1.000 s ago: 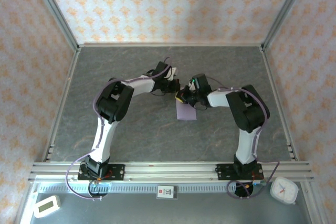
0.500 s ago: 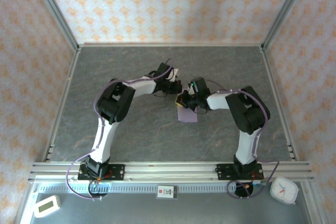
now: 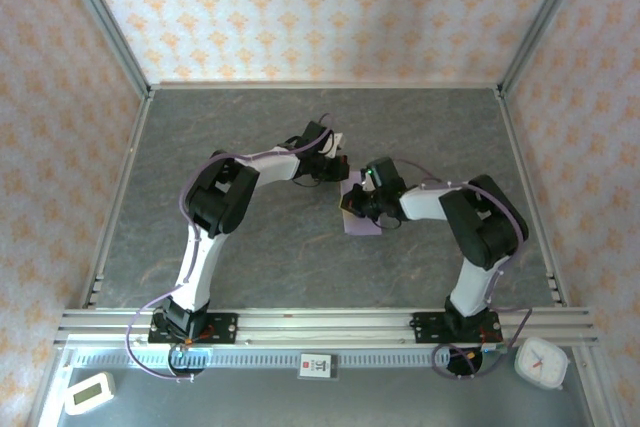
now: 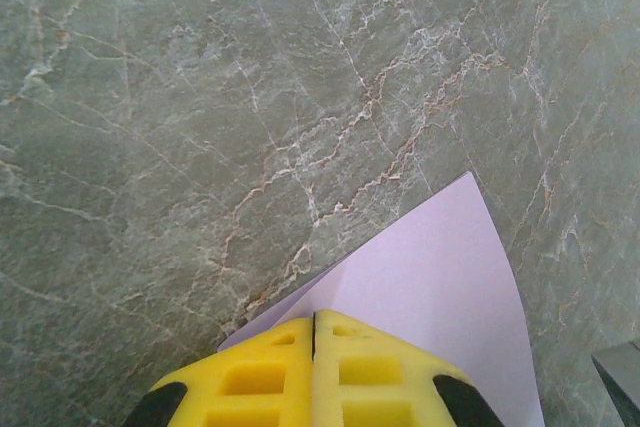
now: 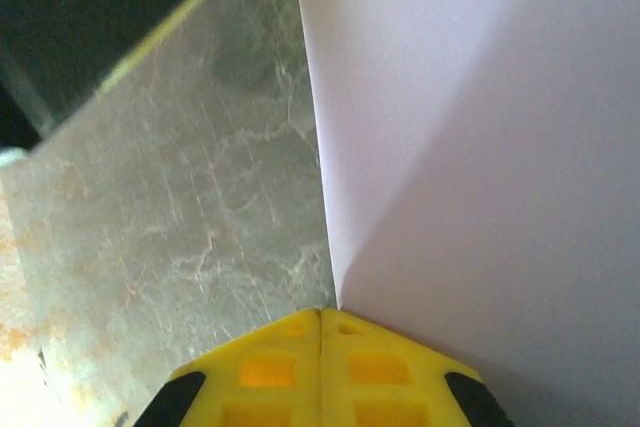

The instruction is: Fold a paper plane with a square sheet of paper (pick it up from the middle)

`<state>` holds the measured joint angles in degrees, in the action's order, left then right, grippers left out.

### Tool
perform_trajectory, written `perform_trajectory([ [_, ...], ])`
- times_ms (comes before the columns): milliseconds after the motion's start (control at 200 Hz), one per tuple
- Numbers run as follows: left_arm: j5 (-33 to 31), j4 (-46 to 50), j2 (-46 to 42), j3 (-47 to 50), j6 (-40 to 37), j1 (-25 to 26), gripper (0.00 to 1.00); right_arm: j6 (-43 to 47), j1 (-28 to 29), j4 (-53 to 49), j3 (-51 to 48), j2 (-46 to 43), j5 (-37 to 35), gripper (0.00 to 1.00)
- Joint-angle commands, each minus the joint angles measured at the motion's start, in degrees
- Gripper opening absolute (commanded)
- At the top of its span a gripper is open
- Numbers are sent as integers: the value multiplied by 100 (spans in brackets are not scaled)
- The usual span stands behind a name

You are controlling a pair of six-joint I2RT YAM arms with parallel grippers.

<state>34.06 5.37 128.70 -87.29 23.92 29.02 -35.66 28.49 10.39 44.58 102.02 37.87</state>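
Patterned orange wall panels close off a grey marbled tabletop point(image 3: 250, 247), and both arms reach in to meet near its middle. On the left side, the left claw point(image 4: 313, 322) has its yellow jaws pressed together. They sit at the edge of a sheet of thin, matte lavender paper point(image 3: 362, 224), and one pointed corner of the sheet fans out beyond them. I cannot tell whether this claw nips the paper or only rests its tips on it.

The sheet is just right of the tabletop's centre, between the two claws. From above it looks narrower than a square, and a soft shaded bend runs across it.

To the right, the right claw point(image 5: 320, 315) presses its closed tips on the paper and slides them along the folded edge, which meets them just right of the seam between its jaws.

This looks like an early fold in progress, with no dart shape formed yet. The next move calls for sliding the right claw on along the fold to its near end. The crease needs pressing flat without the flimsy sheet slipping or buckling.
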Motion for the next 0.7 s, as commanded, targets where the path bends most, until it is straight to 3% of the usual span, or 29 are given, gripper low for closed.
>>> perform_trajectory([
  [0, -541, 711, 305, 150, -54, -20, 0, 152, 261, -1061, -454, -80, 49, 0],
  [485, -617, 710, 277, 218, -73, -27, 0, 47, 915, -1176, -1667, -873, 48, 0],
  [696, -647, 667, 243, 289, -55, -22, 0, 146, 939, -1641, -2131, -1576, 55, 0],
])
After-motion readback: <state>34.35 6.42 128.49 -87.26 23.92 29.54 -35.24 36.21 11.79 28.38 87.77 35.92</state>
